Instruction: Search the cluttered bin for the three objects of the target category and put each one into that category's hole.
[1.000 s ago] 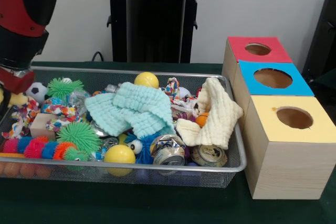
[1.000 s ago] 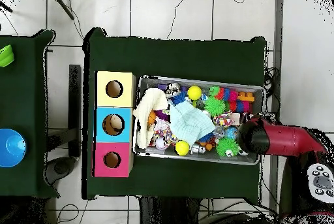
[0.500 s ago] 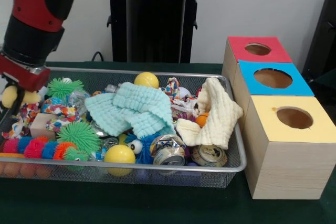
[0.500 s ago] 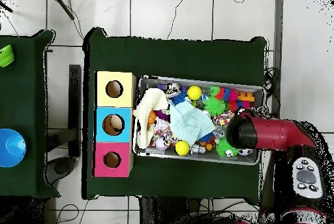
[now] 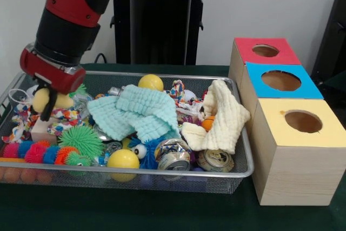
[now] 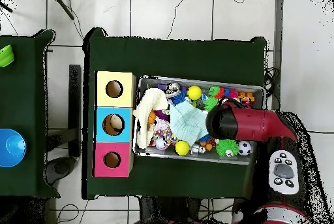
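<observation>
Sawyer gripper (image 5: 47,101) gripping a yellow toy (image 5: 42,99) | swinging inward over the bin (image 5: 244,162) since 1 s ago | 3 holes waiting; yellow box (image 5: 303,150) likely.

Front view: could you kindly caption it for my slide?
Red Sawyer hand hovers over cluttered wire-mesh bin beside three wooden hole boxes.

Blue bowl (image 6: 11,147), green side table (image 6: 26,71)

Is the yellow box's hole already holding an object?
No: in the front view the hole in the yellow box shows only bare cardboard-coloured interior.
</observation>
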Robot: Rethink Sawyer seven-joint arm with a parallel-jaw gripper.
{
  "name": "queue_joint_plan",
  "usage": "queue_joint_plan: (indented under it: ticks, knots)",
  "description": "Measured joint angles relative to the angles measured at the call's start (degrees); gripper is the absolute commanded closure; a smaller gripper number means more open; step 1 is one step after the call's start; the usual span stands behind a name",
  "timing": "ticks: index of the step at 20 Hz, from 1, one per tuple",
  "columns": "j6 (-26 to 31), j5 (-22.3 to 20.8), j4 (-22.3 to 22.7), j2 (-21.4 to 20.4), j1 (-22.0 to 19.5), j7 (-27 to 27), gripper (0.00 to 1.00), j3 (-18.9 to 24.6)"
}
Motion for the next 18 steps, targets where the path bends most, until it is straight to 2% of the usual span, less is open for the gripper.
queue_joint_plan:
  ticks: [6, 9, 13, 18]
  knots:
    - [0.96, 4.83, 2.72, -2.02, -0.83, -0.01, 1.00, 0.29]
    - [2.83, 8.58, 5.81, -4.00, -2.83, 0.00, 1.00, 0.86]
    - [4.78, 11.08, 8.02, -5.34, -4.12, 0.00, 1.00, 1.35]
    - [6.53, 14.82, 11.92, -7.56, -6.73, -0.01, 1.00, 4.08]
